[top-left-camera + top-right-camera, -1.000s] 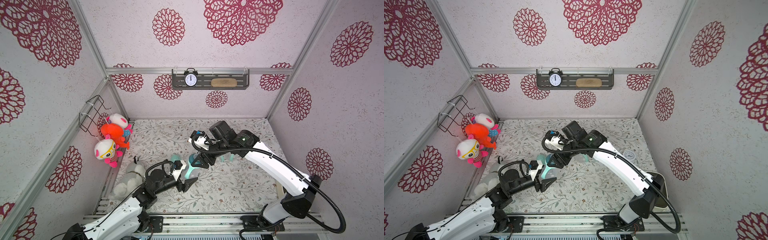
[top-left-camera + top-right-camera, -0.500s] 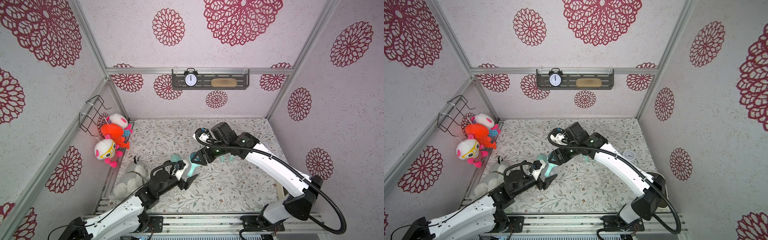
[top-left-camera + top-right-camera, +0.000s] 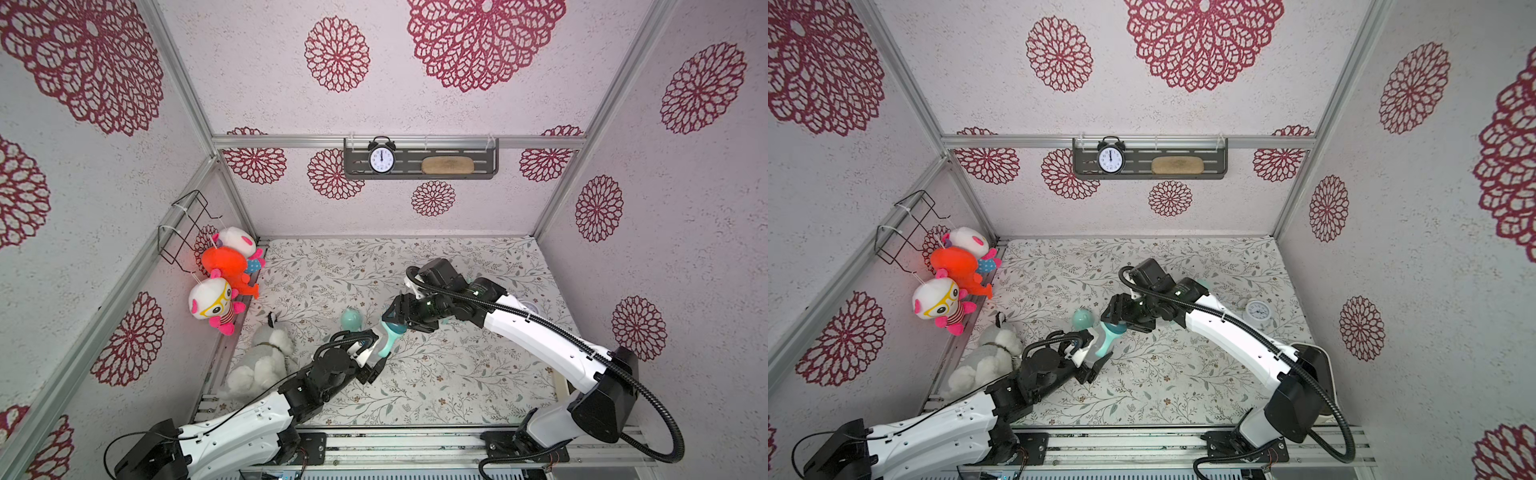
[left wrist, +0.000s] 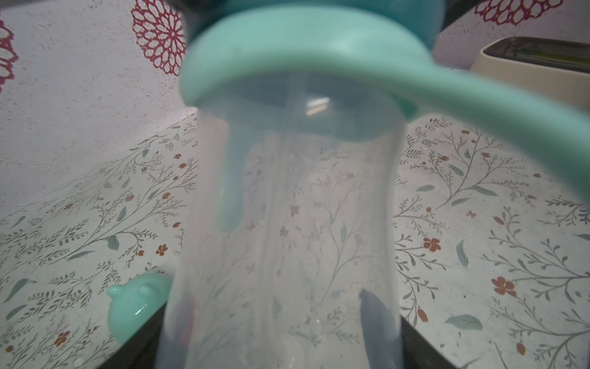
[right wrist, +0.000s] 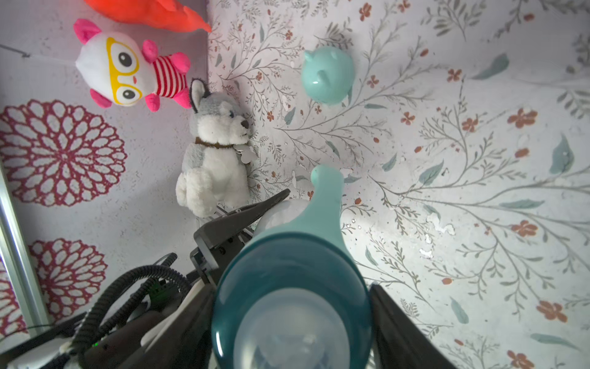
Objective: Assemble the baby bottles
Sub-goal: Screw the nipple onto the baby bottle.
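One of the baby bottles [image 3: 384, 338] hangs tilted above the table, a clear body with a mint handled ring [image 4: 303, 48]. My left gripper [image 3: 370, 353] is shut on the clear body [image 4: 287, 223]. My right gripper [image 3: 397, 320] is shut on the bottle's dark teal collar [image 5: 287, 271], with a finger on each side. The pale nipple [image 5: 287, 332] faces the right wrist camera. A mint eared dome cap [image 3: 351, 320] lies loose on the table just beyond the bottle, also in a top view [image 3: 1082, 319] and the right wrist view [image 5: 327, 75].
A plush husky [image 3: 262, 357] sits against the left wall, with several plush toys [image 3: 212, 305] hanging above it. A small white clock [image 3: 1255, 309] lies on the table behind the right arm. A cream bin [image 3: 1323, 374] stands at the right edge.
The left arm has moved down a little and turned the bottle. The right gripper has shifted slightly right and sits around the collar.
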Motion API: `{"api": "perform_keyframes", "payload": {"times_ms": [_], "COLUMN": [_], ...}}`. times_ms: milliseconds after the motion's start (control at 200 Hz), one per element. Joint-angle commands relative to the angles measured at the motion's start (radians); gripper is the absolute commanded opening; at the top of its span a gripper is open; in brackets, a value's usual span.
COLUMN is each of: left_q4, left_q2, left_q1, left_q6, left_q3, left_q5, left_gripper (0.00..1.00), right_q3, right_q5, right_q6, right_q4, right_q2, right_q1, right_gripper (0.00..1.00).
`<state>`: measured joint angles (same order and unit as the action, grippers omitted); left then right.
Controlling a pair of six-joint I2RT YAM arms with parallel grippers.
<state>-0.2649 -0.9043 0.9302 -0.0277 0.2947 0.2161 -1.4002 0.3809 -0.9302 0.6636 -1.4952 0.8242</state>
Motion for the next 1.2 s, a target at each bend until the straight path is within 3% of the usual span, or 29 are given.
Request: {"api": "perform_keyframes", "payload": {"times_ms": [0, 85, 200, 490, 721, 916, 1196], "left_q4": [-0.177, -0.18, -0.168, -0.116, -0.098, -0.059, -0.008], "left_q2": [0.009, 0.008, 0.013, 0.033, 0.082, 0.11, 0.06], "left_q1": [0.019, 0.019, 0.018, -0.019, -0.111, -0.188, -0.214], "left_q6": [-0.031, -0.026, -0.026, 0.016, 0.087, 0.15, 0.195], "left_q3": [0.035, 0.033, 0.035, 0.045, 0.046, 0.063, 0.117], "left_q5": [0.002, -0.007, -0.034, -0.157, -0.374, -0.574, -0.72], "left_gripper": [0.0, 0.0, 0.0, 0.0, 0.0, 0.0, 0.0], "right_q3": [0.016, -0.015, -0.108, -0.134, -0.125, -0.117, -0.136], "right_q5": [0.014, 0.009, -0.003, 0.015, -0.018, -0.017, 0.168], "right_q6": [-0.13, -0.081, 0.069, 0.447, 0.721, 0.865, 0.979], "right_q4": [-0.015, 0.001, 0.065, 0.107, 0.162, 0.163, 0.171], "right_q2": [0.04, 0.044, 0.039, 0.103, 0.147, 0.206, 0.203], "right_q1": [0.017, 0.019, 0.027, 0.033, 0.033, 0.022, -0.036], "right_gripper": [0.33, 0.6, 0.77, 0.9, 0.92, 0.93, 0.93]}}
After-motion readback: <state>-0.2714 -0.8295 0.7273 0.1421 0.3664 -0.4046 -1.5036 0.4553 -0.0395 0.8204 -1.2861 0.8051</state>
